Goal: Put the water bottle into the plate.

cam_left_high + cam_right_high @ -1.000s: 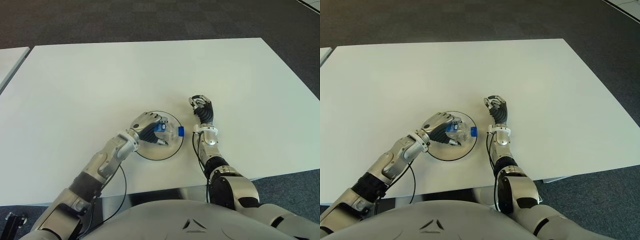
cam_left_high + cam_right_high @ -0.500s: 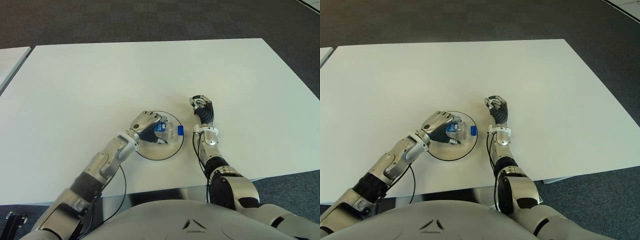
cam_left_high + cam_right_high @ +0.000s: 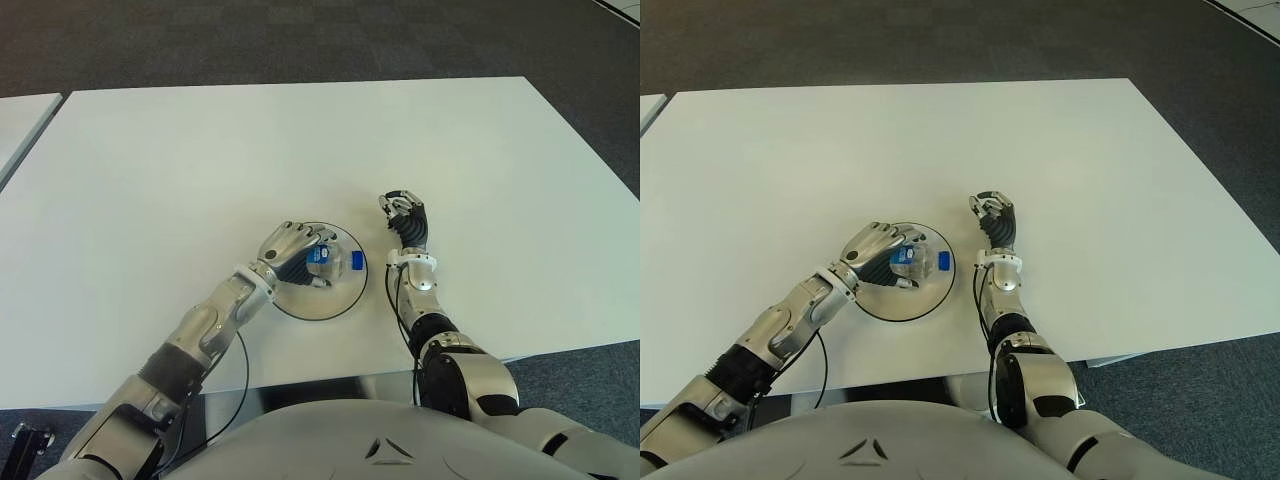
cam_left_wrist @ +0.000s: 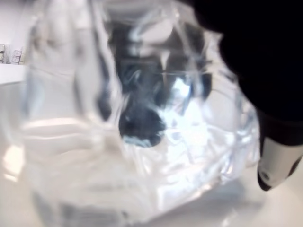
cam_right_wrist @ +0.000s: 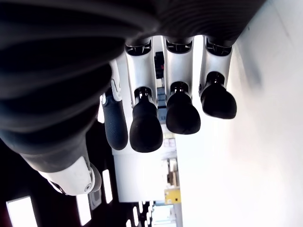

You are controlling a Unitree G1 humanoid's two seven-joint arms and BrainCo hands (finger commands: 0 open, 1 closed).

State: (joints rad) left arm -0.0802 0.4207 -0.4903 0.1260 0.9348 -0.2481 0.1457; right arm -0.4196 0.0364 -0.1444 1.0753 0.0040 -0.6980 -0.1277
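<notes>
Under our left hand [image 3: 290, 247]: water bottle [image 3: 330, 262] on its side inside plate [image 3: 322, 307], fingers wrapped round it, steadying for release. Right hand [image 3: 405, 215] beside plate, curled, empty.

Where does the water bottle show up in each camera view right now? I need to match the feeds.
Left eye view: water bottle lies inside the plate, just right of centre, under the left hand.
Right eye view: same bottle, left of centre, blue cap pointing toward the right hand.
Left wrist view: clear bottle fills almost the whole picture.
Right wrist view: not in it.
Shared landmark: the plate's dark rim.
</notes>
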